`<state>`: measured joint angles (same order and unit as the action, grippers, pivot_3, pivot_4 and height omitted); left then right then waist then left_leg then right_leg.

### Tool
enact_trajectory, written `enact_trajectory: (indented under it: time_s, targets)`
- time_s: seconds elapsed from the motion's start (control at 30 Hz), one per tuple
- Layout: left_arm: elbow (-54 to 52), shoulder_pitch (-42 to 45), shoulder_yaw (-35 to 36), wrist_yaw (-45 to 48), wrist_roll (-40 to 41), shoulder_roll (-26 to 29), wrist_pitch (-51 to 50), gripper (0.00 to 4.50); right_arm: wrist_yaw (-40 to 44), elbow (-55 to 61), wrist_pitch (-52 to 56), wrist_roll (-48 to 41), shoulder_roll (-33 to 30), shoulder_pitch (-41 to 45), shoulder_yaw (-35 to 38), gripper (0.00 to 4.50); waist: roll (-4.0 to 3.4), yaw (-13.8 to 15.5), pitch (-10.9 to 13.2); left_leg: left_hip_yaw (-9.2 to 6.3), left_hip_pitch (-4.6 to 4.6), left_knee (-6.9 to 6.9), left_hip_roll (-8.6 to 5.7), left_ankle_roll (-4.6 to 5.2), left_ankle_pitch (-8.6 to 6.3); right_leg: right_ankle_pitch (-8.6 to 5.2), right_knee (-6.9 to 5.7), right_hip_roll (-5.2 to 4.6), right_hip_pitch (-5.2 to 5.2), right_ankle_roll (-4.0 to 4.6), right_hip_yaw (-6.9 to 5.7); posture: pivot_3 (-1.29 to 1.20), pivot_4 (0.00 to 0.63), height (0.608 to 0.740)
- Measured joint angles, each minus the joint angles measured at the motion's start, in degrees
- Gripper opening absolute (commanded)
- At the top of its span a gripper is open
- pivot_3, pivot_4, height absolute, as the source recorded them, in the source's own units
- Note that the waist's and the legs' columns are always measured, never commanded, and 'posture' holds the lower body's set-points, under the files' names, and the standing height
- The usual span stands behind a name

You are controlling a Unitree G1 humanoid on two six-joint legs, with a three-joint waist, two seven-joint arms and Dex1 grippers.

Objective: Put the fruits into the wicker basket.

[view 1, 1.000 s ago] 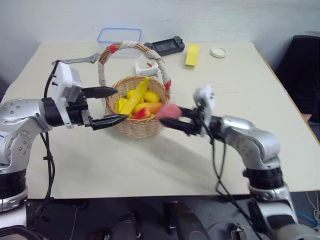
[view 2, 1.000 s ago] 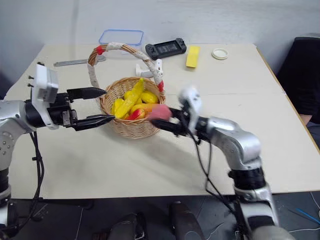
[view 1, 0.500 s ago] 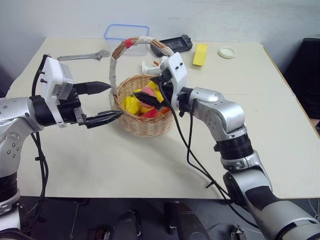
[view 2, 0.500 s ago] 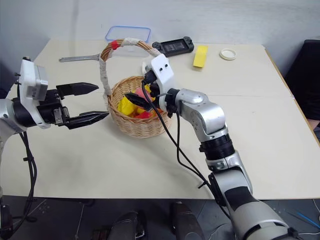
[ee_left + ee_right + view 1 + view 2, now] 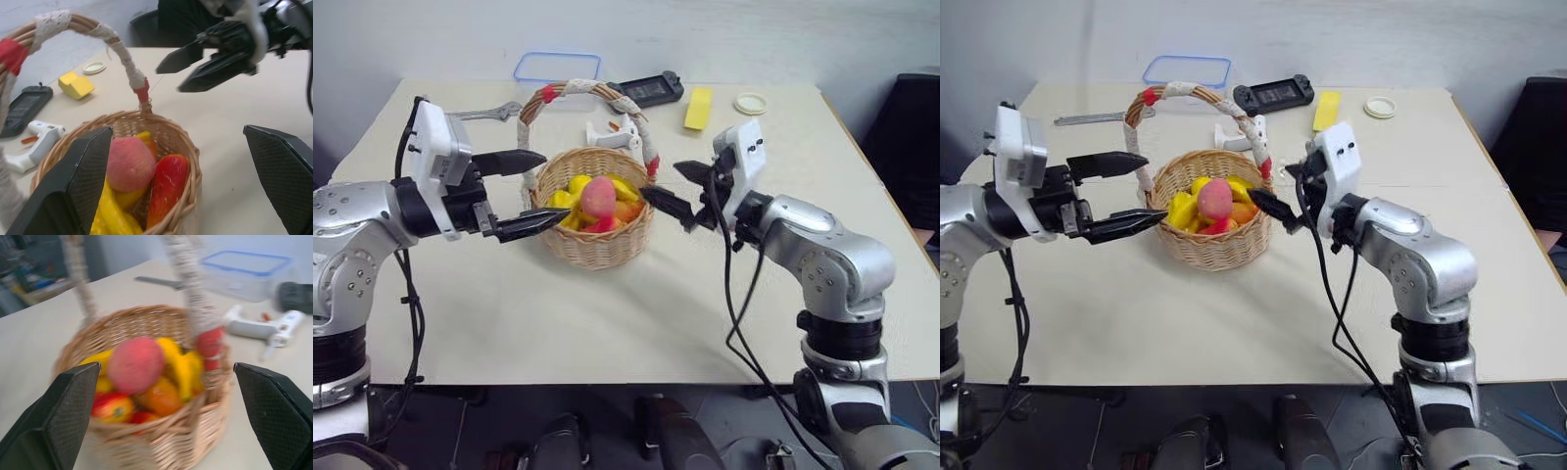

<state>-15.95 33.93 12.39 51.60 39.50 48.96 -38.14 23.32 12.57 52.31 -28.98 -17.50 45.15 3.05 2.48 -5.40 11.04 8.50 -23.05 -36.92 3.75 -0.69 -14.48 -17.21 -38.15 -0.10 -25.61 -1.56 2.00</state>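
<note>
The wicker basket [image 5: 597, 243] stands mid-table, its arched handle [image 5: 576, 90] wrapped in white cord with red ends. A pinkish-red fruit [image 5: 598, 196] lies on top of the pile inside it, with the yellow banana [image 5: 111, 215] and red and orange pieces beneath. My left gripper [image 5: 556, 185] is open and empty at the basket's left side, one finger near the rim and the other lower by the wall. On the basket's right, my right gripper [image 5: 658, 178] is open and empty, its tips just off the rim.
Behind the basket lie a clear blue-rimmed container [image 5: 558, 67], a wrench [image 5: 484, 113], a black controller [image 5: 646, 90], a yellow block [image 5: 697, 108], a white lid [image 5: 749, 102] and a white tool [image 5: 617, 132]. Bare table [image 5: 607, 323] spreads in front.
The right gripper carried the pinkish-red fruit from the right over the basket, opened, and drew back right. The fruit now rests in the basket. The left gripper stayed put.
</note>
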Motion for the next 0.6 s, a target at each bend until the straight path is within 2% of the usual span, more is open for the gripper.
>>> enact_trajectory:
  time_s: [0.13, 0.23, 0.37, 0.53, 0.6]
  targets:
    - [0.55, 1.15, -1.79, -0.05, -0.28, -1.67, 0.09, 4.50, -0.92, -10.14, -7.33, 4.41, 3.42, 4.83, -2.07, 4.48, 0.00, 0.04, 0.00, -0.03, -0.09, 0.02, 0.02, -0.13, 0.05, -0.01, 0.05, 0.04, -0.05, -0.01, 0.00, 0.00, 0.150, 0.740]
    - [0.58, 1.56, -2.08, -0.11, -0.46, -1.94, 0.24, 4.50, -0.40, -16.90, -12.36, 6.83, 5.18, 6.18, -3.12, 3.91, 0.00, 0.12, 0.00, 0.00, -0.15, -0.01, 0.02, -0.11, 0.03, -0.02, 0.16, 0.02, -0.05, -0.02, 0.02, 0.00, 0.150, 0.740]
    - [0.58, 1.56, -2.15, -0.15, -0.56, -2.06, 0.25, 4.50, 0.95, -21.45, -16.73, 9.36, 5.46, 6.06, -4.61, 2.47, 0.00, 0.44, 0.00, 0.01, -0.18, -0.02, 0.01, -0.09, 0.02, -0.02, 0.20, 0.00, -0.05, -0.04, 0.02, 0.00, 0.150, 0.740]
    - [0.53, 1.55, -2.15, -0.19, -0.56, -2.07, 0.25, 4.50, 2.99, -20.08, -19.91, 10.65, 4.65, 3.80, -5.29, 0.69, 0.00, 0.56, 0.00, -0.01, -0.17, -0.03, 0.01, -0.11, 0.03, -0.02, 0.15, 0.01, -0.04, -0.04, 0.00, 0.00, 0.150, 0.740]
    - [0.51, 1.55, -2.15, -0.21, -0.55, -2.20, 0.25, 4.50, 3.59, -18.38, -19.73, 10.05, 3.78, 2.42, -4.49, 0.20, 0.00, 0.60, 0.00, -0.01, -0.17, -0.04, 0.01, -0.11, 0.03, -0.02, 0.15, 0.00, -0.04, -0.05, 0.00, 0.00, 0.150, 0.740]
